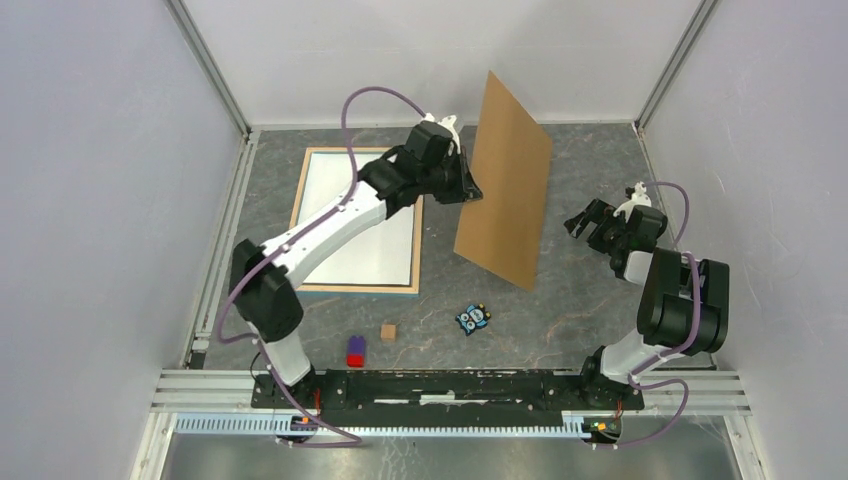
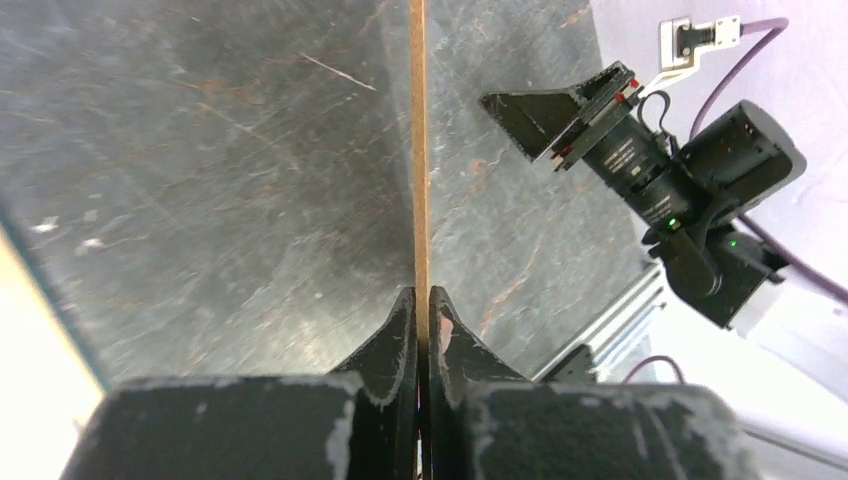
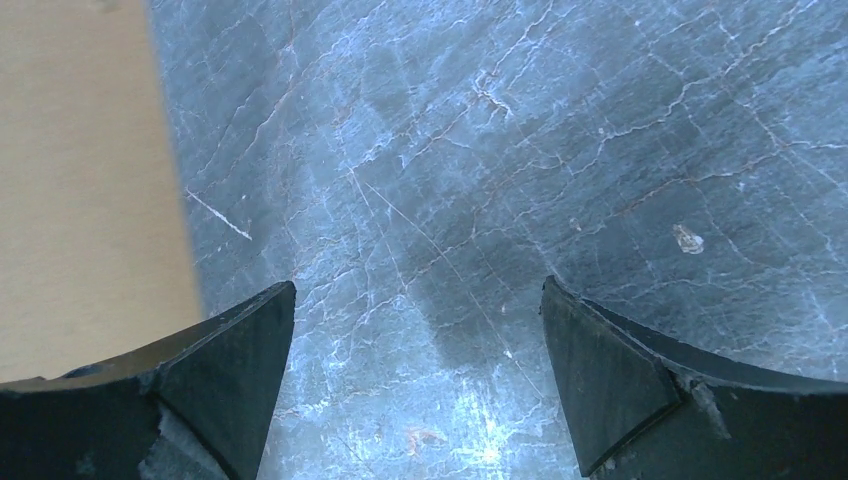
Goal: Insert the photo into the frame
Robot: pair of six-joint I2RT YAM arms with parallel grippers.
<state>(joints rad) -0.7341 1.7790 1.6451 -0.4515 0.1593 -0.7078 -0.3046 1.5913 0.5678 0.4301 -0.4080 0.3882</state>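
Note:
The frame [image 1: 350,288] lies flat at the left of the table, its light wood rim up. A white sheet [image 1: 385,255] fills it; I cannot tell whether this is the photo's back, and no printed picture shows. My left gripper [image 1: 470,190] is shut on the edge of the brown backing board [image 1: 505,180], which stands raised and tilted over the table's middle. In the left wrist view the board's thin edge [image 2: 419,150] runs straight up from between the closed left gripper [image 2: 423,300]. My right gripper [image 1: 590,220] is open above bare table [image 3: 420,300], just right of the board [image 3: 80,180].
A small blue toy [image 1: 473,318], a brown cube [image 1: 388,331] and a red-and-purple block [image 1: 356,350] lie near the front. White walls close in the table on three sides, and a metal rail [image 1: 500,385] runs along the near edge.

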